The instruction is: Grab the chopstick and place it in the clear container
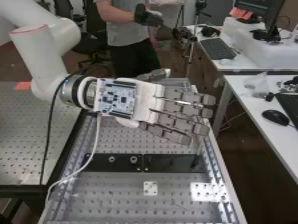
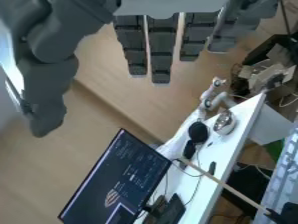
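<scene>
I have the hand (image 1: 148,102) above the counter (image 1: 118,204), its fingers straight and spread with nothing held, while the chopstick (image 2: 227,186) stands tilted at the right end of the black plate (image 1: 174,163), nearer than the palm and apart from it.

High view, all rel. to perforated desk (image 1: 106,202): blk plate (image 1: 174,161) w/ small knobs (image 1: 134,159) lies across it; small wht plate (image 1: 151,188) on it too, nearer cam. L of desk: perforated metal table (image 1: 23,135), orange tag (image 1: 22,85) by its far edge. R of desk: wht table (image 1: 249,97) w/ blk mouse (image 1: 275,118). Beyond desk, to R: kbd (image 1: 218,49), headphones (image 1: 209,31). Beyond desk, to L: dk chair (image 1: 88,44).
</scene>
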Controlling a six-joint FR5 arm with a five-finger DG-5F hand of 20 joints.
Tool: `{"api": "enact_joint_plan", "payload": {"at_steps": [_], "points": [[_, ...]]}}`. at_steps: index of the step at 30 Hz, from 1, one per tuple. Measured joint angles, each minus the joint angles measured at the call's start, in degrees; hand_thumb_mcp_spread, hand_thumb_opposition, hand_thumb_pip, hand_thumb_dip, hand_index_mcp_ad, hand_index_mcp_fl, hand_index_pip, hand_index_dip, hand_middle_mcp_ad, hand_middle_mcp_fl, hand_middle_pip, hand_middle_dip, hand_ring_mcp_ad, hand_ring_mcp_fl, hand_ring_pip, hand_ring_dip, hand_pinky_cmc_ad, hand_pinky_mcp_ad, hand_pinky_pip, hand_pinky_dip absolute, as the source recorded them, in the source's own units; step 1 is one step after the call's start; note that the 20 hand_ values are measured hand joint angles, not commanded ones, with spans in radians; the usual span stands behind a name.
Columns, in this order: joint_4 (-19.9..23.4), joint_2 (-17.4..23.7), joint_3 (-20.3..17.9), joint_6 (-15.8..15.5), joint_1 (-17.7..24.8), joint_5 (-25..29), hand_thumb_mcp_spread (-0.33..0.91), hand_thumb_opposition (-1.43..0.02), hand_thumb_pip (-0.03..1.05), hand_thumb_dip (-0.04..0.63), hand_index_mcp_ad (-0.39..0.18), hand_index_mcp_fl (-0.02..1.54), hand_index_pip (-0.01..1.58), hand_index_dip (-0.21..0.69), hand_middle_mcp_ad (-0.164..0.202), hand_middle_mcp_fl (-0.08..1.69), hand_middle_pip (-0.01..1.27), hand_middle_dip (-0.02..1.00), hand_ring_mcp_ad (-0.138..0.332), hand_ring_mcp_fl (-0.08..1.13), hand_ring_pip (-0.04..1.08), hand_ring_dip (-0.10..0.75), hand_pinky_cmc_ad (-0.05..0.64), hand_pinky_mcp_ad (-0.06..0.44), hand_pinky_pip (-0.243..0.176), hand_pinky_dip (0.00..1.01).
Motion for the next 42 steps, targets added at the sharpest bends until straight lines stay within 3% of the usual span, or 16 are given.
{"api": "enact_joint_plan", "payload": {"at_steps": [7, 16, 17, 27, 42], "points": [[0.5, -2.7, 1.6, 3.7, 0.3, 3.4, 0.34, -0.71, 0.7, 0.213, 0.024, 0.28, 0.09, 0.323, 0.066, 0.32, 0.12, 0.54, 0.101, 0.03, 0.09, 0.115, 0.075, 0.136, -0.091, 0.12], [-1.9, -5.7, 4.7, 6.8, 0.5, 3.4, 0.36, -0.75, 0.79, 0.307, 0.024, 0.36, 0.45, 0.227, 0.066, 0.46, 0.13, 0.57, 0.087, 0.1, 0.09, 0.166, 0.096, 0.194, -0.091, 0.12], [-2.0, -5.8, 4.8, 6.8, 0.5, 3.4, 0.36, -0.74, 0.79, 0.307, 0.024, 0.36, 0.48, 0.218, 0.07, 0.48, 0.13, 0.57, 0.066, 0.1, 0.09, 0.166, 0.096, 0.204, -0.091, 0.12], [-4.4, -8.7, 6.5, 9.5, 0.9, 4.2, 0.37, -0.78, 0.78, 0.321, 0.003, 0.42, 0.55, 0.154, 0.068, 0.55, 0.13, 0.57, 0.054, 0.15, 0.08, 0.176, 0.133, 0.222, -0.089, 0.12], [-3.4, -11.8, 8.1, 14.3, 2.7, 7.9, 0.4, -0.79, 0.7, 0.325, -0.024, 0.4, 0.58, 0.157, 0.068, 0.59, 0.12, 0.58, 0.035, 0.18, 0.09, 0.204, 0.143, 0.223, -0.089, 0.13]]}}
